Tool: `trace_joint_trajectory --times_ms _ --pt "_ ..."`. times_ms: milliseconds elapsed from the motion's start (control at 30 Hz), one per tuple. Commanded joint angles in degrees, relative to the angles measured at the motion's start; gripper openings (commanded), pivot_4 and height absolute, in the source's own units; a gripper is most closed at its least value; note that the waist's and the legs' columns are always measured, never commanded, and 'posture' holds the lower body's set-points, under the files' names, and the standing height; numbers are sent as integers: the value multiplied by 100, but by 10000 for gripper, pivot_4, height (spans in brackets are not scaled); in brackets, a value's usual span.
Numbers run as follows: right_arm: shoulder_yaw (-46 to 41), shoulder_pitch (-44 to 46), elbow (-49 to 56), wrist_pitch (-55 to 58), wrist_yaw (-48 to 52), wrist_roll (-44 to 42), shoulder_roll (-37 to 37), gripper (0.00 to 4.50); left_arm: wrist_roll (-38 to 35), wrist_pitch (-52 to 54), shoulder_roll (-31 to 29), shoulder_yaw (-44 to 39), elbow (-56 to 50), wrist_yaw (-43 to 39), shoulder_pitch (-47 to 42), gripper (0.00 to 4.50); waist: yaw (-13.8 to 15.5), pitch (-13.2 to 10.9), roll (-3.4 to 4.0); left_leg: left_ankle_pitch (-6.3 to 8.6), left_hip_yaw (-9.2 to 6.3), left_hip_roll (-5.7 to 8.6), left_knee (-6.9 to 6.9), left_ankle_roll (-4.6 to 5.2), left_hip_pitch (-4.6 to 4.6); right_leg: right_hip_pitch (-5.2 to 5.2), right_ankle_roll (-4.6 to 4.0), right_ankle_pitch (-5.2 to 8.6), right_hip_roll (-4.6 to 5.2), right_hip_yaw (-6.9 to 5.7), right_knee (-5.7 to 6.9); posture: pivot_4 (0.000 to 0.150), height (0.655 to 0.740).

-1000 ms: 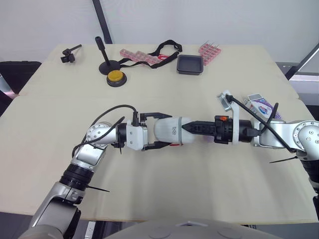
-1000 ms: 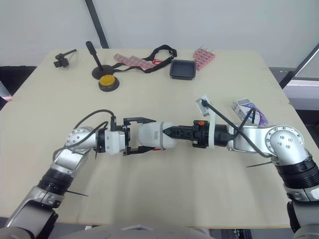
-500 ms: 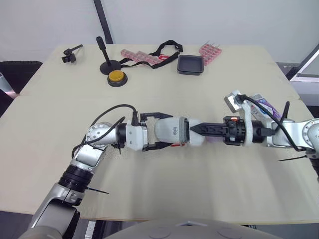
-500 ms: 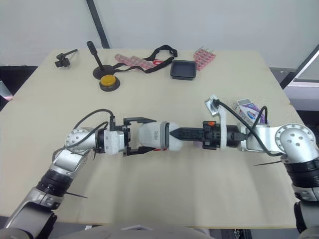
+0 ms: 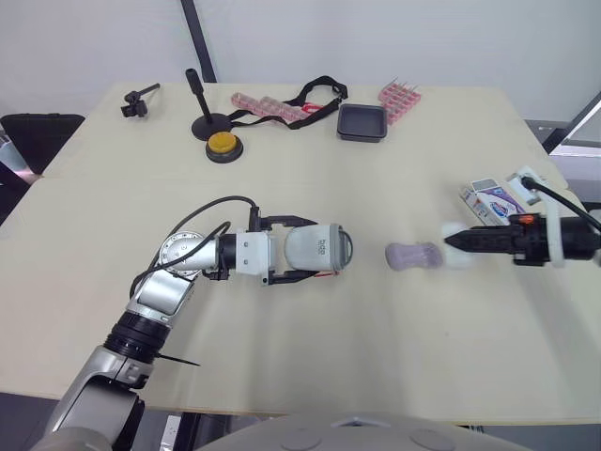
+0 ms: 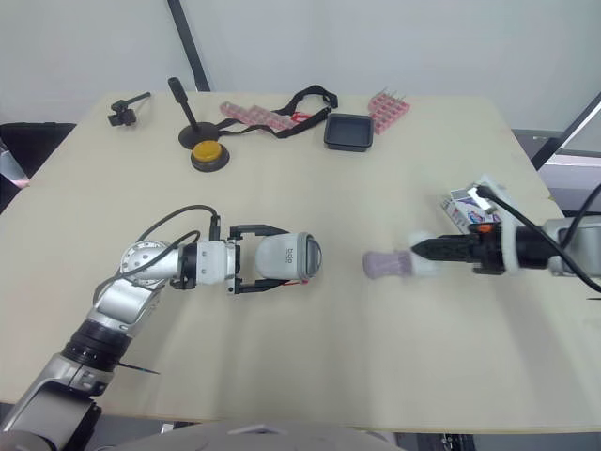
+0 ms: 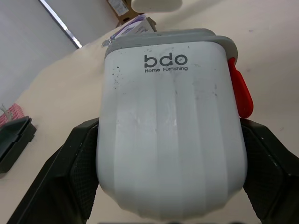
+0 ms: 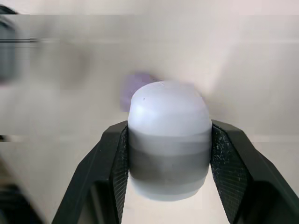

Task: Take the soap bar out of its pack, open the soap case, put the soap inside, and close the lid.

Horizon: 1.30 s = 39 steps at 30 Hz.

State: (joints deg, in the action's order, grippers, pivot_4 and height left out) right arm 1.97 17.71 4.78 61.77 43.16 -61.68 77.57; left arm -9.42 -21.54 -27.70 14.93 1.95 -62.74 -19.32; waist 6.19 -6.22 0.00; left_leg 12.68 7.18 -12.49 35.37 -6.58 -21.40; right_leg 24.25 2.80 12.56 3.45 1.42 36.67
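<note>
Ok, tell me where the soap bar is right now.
In the left eye view the purple soap bar lies on the table right of centre, just beside the lid held on the right, with the soap case further left.

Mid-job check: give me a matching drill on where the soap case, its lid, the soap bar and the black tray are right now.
Things:
1. soap case
2. lid
3. soap bar
4. black tray

Places:
a. lying on the table between the two grippers
b. clamped in the right gripper
c. at the far side, away from both grippers
d. clamped in the left gripper

Pairs: 1-d, 2-b, 3-a, 4-c
</note>
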Motion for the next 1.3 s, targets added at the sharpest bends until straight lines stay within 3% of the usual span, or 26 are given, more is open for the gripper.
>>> trace_joint_trajectory --times_ms 33,467,667,867,933,1067,1100,1300 --pt "544 69 -146 -784 629 1416 96 20108 -109 22 14 -5 -153 -4 -52 36534 -13 -2 -3 0 0 0 1 1 0 0 -11 6 0 1 0 1500 7291" --pt "1780 1205 -1169 -2213 1659 4122 -1082 20108 -39 95 25 -22 -259 59 8 36534 -119 -2 -1 26 2 -6 46 55 -2 8 -18 11 2 -5 53 1500 7291" --pt "2019 1413 -1579 -2954 2183 4995 -1324 20108 -11 133 47 -10 -318 125 62 36534 -148 -1 0 28 6 -6 61 66 -4 17 -22 12 6 -7 73 1500 7291" --pt "1844 1455 -1803 -3297 2464 5329 -1540 20108 11 153 54 -10 -331 184 80 36534 -149 -1 -2 32 5 -6 76 77 -7 17 -23 12 8 -8 79 1500 7291" --pt "1777 1472 -1831 -3297 2520 5365 -1595 30144 17 157 57 -4 -328 196 80 36534 -153 -1 -1 33 6 -7 82 80 -7 17 -24 12 9 -8 82 1500 7291" --pt "1590 1458 -1843 -3453 2525 5418 -1670 42728 24 161 68 4 -312 206 64 36534 -156 1 5 32 8 -6 84 82 -6 21 -25 12 11 -6 86 1500 7291" --pt "1535 1442 -1827 -3506 2525 5407 -1671 44537 24 162 68 3 -311 203 63 36534 -153 1 5 32 8 -6 84 82 -7 23 -25 12 11 -6 87 1500 7291" --pt "832 1253 -1494 -3683 2512 5146 -1577 44537 33 169 61 0 -296 177 47 36534 -145 1 5 33 8 -6 87 87 -7 29 -25 12 11 -8 87 1500 7291"
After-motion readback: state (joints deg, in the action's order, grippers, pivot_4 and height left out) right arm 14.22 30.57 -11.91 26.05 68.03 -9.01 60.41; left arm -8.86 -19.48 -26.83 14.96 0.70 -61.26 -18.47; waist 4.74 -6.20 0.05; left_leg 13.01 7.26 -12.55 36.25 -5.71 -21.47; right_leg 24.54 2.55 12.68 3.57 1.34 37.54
